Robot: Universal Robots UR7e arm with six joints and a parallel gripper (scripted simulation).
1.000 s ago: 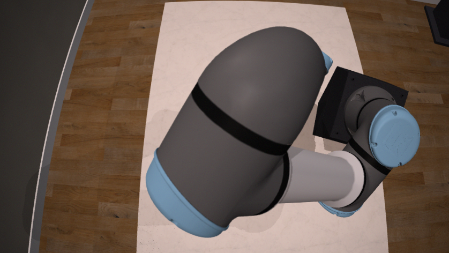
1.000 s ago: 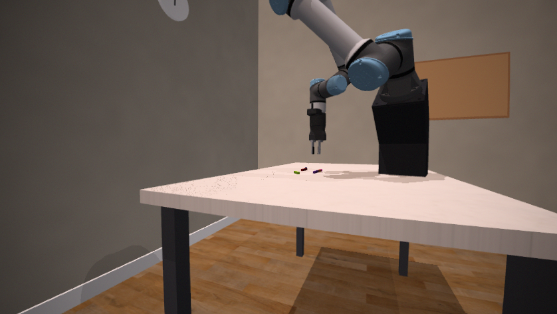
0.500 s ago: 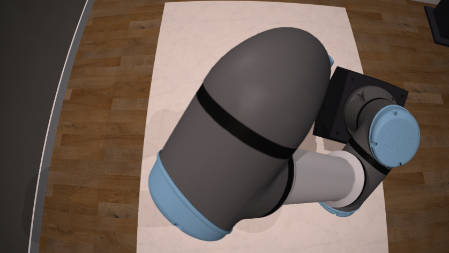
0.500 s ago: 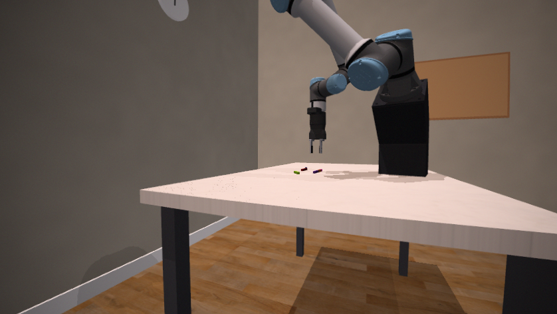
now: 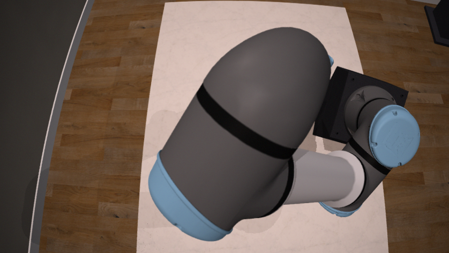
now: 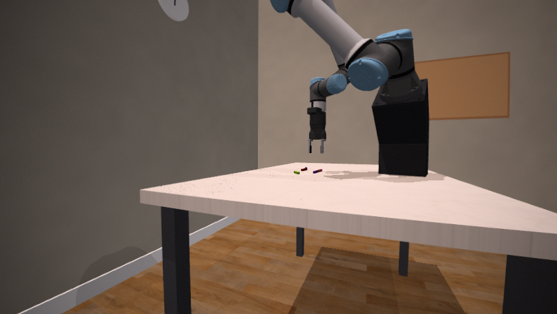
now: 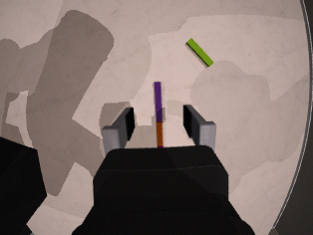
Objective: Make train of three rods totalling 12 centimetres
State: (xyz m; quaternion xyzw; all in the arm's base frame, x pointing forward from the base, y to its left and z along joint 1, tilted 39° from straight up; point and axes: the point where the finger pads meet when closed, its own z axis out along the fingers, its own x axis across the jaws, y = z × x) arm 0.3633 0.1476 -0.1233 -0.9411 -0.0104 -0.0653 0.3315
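In the wrist view a purple rod (image 7: 157,101) and an orange rod (image 7: 159,134) lie flat on the table, end to end in one line. The near end of the orange rod is hidden by the gripper body. A lime rod (image 7: 199,52) lies apart from them, slanted, further off to the right. My gripper (image 7: 158,116) is open and empty, high above the purple and orange pair. In the exterior view the gripper (image 6: 316,150) hangs well above the table, over the pair (image 6: 317,170); the lime rod (image 6: 296,171) and a dark red rod (image 6: 304,169) lie to their left.
In the top view the arm's big elbow (image 5: 245,125) hides all the rods. The black robot base (image 6: 401,128) stands on the table to the right of the rods.
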